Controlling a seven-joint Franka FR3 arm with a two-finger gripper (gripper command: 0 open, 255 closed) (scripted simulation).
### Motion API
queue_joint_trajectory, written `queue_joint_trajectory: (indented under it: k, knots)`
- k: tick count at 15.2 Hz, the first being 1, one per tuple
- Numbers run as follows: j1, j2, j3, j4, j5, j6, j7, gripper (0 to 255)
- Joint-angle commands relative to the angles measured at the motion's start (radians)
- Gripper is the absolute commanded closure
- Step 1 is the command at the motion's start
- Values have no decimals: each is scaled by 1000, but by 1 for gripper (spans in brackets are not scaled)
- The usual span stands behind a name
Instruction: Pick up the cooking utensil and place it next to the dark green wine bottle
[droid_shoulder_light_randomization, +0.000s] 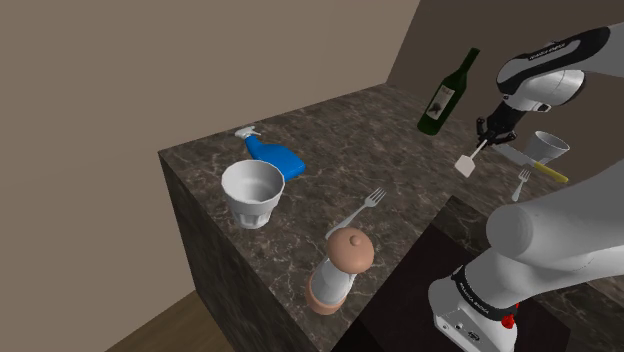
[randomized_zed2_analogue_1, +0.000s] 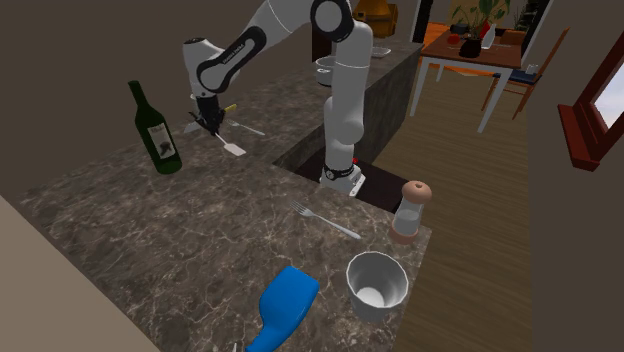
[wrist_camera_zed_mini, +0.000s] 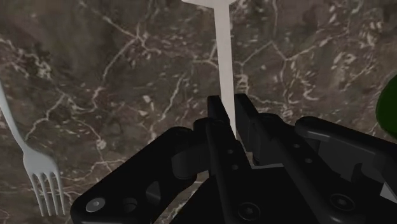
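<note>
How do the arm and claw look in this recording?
The arm has rounded white links, dark joints and dark lettering on one link. A small red spot marks its lowest link. The claw is all black and blocky, with two fingers and round screw heads.

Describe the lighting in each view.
Shoulder view: dim, flat light on the dark marbled counter. Second exterior view: brighter, the wooden floor well lit. Wrist view: the black fingers lose detail in gloom, while the white flat-bladed spatula they clasp stands out.

On the dark veined counter (droid_shoulder_light_randomization: 330, 125), a blue spray bottle (droid_shoulder_light_randomization: 272, 153) lies just beside a white cup (droid_shoulder_light_randomization: 252, 192); a fork (droid_shoulder_light_randomization: 362, 208) lies near a pepper mill (droid_shoulder_light_randomization: 340, 268).
</note>
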Motion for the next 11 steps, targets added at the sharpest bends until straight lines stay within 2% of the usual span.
queue_joint_trajectory:
  k: [1,7,11]
  knots:
    - [0,13,-1,-15,4,28,-1,255]
    - [1,63,-4,-49,20,110,-11,255]
    - [1,63,-4,-49,20,110,-11,255]
